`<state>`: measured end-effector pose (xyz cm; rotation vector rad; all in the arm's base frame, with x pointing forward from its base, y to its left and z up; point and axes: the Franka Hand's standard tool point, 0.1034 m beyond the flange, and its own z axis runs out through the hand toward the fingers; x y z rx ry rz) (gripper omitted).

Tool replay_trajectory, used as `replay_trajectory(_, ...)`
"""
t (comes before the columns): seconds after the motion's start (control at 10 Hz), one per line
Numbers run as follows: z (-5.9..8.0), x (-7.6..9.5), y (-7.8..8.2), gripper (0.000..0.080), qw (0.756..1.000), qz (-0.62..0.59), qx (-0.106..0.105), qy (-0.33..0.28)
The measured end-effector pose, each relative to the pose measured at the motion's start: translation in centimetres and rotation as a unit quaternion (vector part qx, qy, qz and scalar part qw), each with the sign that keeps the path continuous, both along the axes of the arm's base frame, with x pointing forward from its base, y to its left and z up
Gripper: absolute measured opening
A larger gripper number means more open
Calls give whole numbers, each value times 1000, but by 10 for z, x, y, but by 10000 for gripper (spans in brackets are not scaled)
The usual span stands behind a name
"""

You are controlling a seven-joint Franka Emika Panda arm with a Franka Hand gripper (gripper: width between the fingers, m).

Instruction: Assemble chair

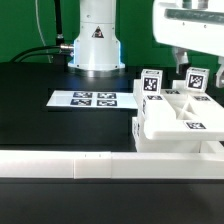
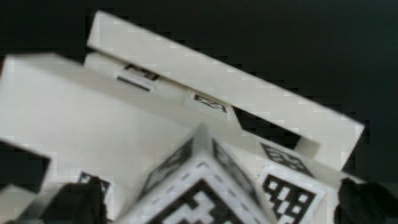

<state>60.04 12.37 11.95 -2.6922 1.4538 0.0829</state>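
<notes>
The chair (image 1: 178, 112), a cluster of white tagged panels and blocks partly joined, sits on the black worktop (image 1: 40, 85) at the exterior view's right, just behind the long white border rail (image 1: 70, 165). In the wrist view a slotted panel (image 2: 214, 80) lies beyond a tagged block (image 2: 222, 185). The fingers (image 1: 186, 66) hang just above the chair's upright tagged pieces, spread wide and holding nothing. The marker board (image 1: 83, 99) lies flat nearby, towards the exterior view's left.
</notes>
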Motion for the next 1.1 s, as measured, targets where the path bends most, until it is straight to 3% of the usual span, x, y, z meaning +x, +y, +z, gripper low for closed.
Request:
replay_trajectory(0.2,1,4,2,649,993,112,-3,-21)
replay_trajectory(0.6,1,4,0,649,976,217,-4,-30)
replay_trajectory(0.8,0,3,3,649,933,358,-13,-40)
replay_trajectory(1.1,3,5,2,649,883,465,-20,-65)
